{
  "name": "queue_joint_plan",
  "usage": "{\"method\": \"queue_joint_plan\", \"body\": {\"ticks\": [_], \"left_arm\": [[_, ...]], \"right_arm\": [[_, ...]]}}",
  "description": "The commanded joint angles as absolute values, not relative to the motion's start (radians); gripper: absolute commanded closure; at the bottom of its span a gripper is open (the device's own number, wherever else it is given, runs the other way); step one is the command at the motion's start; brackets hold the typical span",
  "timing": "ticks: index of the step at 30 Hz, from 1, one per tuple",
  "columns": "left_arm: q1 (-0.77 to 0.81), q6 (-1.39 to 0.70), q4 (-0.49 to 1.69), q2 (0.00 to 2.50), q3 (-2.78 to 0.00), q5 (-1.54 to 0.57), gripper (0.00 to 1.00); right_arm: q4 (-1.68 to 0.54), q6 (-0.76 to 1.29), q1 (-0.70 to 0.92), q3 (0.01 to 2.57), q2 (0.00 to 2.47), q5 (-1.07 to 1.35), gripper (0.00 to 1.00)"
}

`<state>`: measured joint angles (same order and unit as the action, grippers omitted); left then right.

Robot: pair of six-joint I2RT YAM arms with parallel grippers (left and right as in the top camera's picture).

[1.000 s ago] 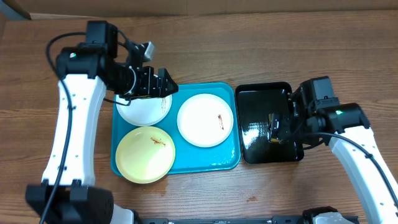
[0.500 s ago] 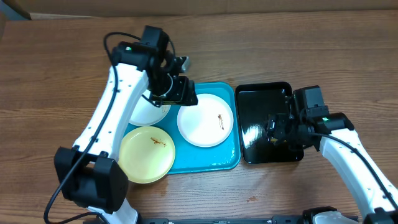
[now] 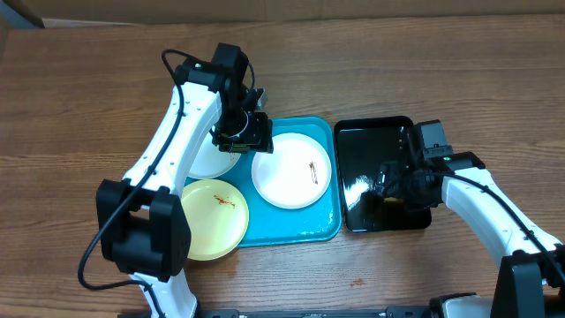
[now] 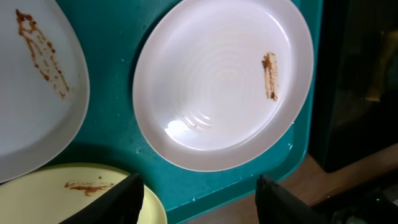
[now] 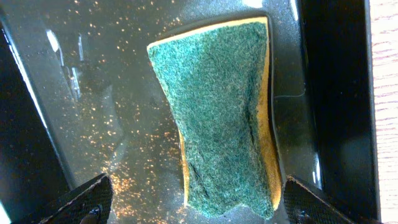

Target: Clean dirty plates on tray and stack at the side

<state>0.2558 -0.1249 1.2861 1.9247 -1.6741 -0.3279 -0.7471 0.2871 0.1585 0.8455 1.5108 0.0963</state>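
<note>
The turquoise tray [image 3: 300,231] holds three plates. A white plate [image 3: 291,170] with a brown smear lies at its right. A second smeared white plate [image 3: 207,159] lies at the back left, partly under my left arm. A pale yellow plate [image 3: 214,219] lies at the front left. My left gripper [image 3: 256,137] is open and empty above the tray's back edge. In the left wrist view its fingers [image 4: 199,202] hang over the tray [image 4: 112,124], with the white plate [image 4: 217,81], the other white plate [image 4: 31,93] and the yellow plate [image 4: 62,193] below. My right gripper [image 3: 388,187] is open.
A glossy black tray [image 3: 371,141] stands right of the turquoise tray. A green-and-yellow sponge [image 5: 211,99] lies in it on the wet floor [image 5: 93,93], between my right fingers [image 5: 199,205]. Bare wooden table [image 3: 441,71] surrounds both trays.
My left arm swung right, from over the back-left white plate to the tray's back middle. My right gripper shifted a little left over the black tray.
</note>
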Motion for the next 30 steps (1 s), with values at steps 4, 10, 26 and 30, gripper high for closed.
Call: {"method": "queue_joint_plan", "body": {"ticks": [4,10,26,30], "left_arm": [[0.266,-0.159,1.303,2.012,-1.663,-0.281,0.41],[0.29,-0.158,1.311,2.059,-1.662,-0.277,0.41],[0.334,-0.17,1.308,2.074,-1.657,-0.242,0.41],[0.345,-0.223,1.309,2.074,-1.657,-0.17,0.41]], "right_arm": [[-0.733,0.285,0.163,0.819,1.515,0.082,0.12],[-0.714,0.285,0.163,0.811,1.515,0.06,0.14],[-0.665,0.286,0.163,0.772,1.515,0.061,0.32],[-0.666,0.286,0.163,0.772,1.515,0.064,0.36]]}}
